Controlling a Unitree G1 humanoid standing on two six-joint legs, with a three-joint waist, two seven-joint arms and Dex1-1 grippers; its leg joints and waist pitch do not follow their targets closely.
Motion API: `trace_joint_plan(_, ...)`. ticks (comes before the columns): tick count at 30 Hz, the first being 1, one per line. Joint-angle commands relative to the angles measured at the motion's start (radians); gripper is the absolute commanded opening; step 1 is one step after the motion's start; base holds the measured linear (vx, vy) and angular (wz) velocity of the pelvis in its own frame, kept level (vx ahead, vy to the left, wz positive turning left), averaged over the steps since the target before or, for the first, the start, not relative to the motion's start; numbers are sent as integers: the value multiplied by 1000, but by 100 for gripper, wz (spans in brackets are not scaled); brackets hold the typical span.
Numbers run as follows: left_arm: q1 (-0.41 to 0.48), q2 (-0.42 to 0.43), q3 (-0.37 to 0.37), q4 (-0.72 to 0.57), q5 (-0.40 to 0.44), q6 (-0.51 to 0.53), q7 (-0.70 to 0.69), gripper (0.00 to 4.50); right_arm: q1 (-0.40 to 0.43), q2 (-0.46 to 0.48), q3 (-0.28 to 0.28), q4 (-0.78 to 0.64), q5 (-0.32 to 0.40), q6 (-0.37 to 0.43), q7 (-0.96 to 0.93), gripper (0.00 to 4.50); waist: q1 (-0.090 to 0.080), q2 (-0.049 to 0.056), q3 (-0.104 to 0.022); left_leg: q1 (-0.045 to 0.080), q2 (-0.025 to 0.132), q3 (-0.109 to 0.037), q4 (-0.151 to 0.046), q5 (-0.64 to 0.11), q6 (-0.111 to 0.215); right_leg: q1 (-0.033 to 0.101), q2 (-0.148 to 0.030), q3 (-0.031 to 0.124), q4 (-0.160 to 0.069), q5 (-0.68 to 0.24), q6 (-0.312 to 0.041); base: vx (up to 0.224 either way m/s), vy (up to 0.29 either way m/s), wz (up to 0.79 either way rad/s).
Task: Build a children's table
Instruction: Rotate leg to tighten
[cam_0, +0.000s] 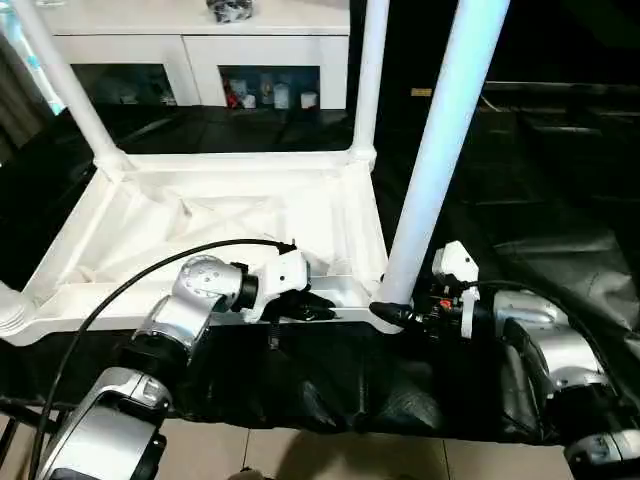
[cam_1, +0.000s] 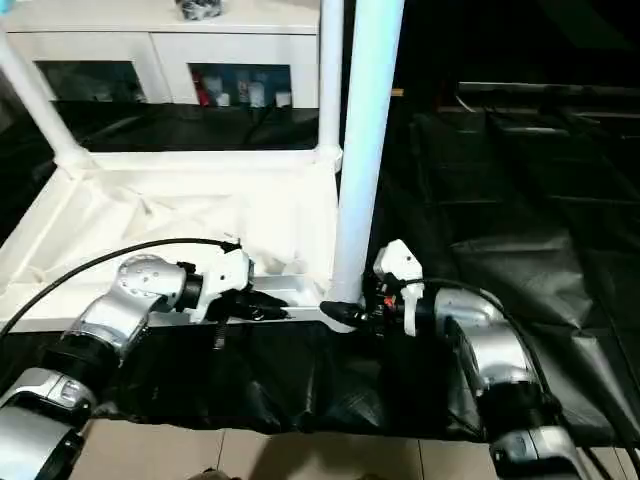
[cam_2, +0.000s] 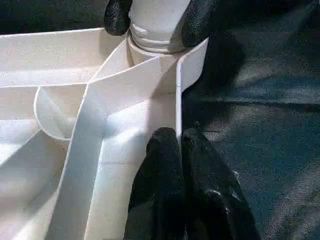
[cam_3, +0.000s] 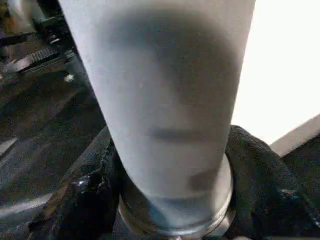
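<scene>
Right hand (cam_0: 392, 312) grips leg (cam_0: 440, 150) — at tabletop (cam_0: 230, 215) corner.

A black, wrinkled sheet (cam_0: 560, 200) covers the surface, and the white tabletop (cam_0: 215, 215) lies upside down on it, ribs up, toward the left. The sheet's near edge hangs over pale floor tiles (cam_0: 330, 455). To the right the sheet is creased.

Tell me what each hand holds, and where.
Right hand grips the near-right leg at its base, at the corner socket. Left hand pinches the tabletop near rim.
</scene>
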Motion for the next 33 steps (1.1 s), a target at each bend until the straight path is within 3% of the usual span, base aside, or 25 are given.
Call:
trace_joint_plan(1,-29,-27,14,24,24,34,148,0,20,44,35,-3,-33,12,-71,262,-6,-12,-50,8,26,-2,-70,-207,53,51,-57,34,-78,-175,-246,0,0,0)
trace_joint_plan(5,-36,-110,8,15,42,72,256,0,8,149,2,35,-68,36,-297,262,-17,-9,-46,12,23,-7,-78,-272,9,45,-59,38,-94,-331,-186,0,0,0)
trace_joint_plan(11,-40,-228,-24,7,83,106,383,0,-42,277,-11,104,-105,23,-520,262,-35,-6,-46,13,17,-8,-79,-280,4,43,-55,41,-98,-306,-181,0,0,0)
trace_joint_plan(16,-49,-281,-43,15,108,103,452,0,-82,359,-8,133,-142,5,-641,262,-36,-4,-52,8,14,-6,-74,-225,30,47,-53,41,-94,-240,-182,0,0,0)
trace_joint_plan(18,-47,-276,-42,11,114,96,449,0,-79,357,-11,127,-134,-11,-623,318,-35,-6,-52,6,14,-5,-74,-219,40,49,-53,41,-92,-227,-185,0,0,0)
trace_joint_plan(23,-16,-220,-29,-22,94,52,376,0,-70,289,-29,108,-101,-34,-502,367,-34,-5,-53,5,17,-6,-75,-222,51,50,-56,40,-94,-242,-184,0,0,0)
trace_joint_plan(25,-2,-182,-27,-33,84,39,331,0,-69,235,-27,103,-98,-39,-436,377,-33,-5,-58,1,17,-5,-69,-182,69,54,-53,40,-84,-144,-205,0,0,0)
trace_joint_plan(29,6,-138,-26,-34,75,20,278,0,-65,169,-18,92,-88,-50,-339,377,-28,-5,-61,-4,17,-2,-62,-133,101,57,-55,37,-76,-62,-238,0,0,0)
trace_joint_plan(33,5,-92,-14,-25,58,-5,209,0,-55,103,-12,72,-68,-52,-200,377,-22,-5,-59,-2,22,0,-61,-141,108,56,-53,34,-74,-68,-249,0,0,0)
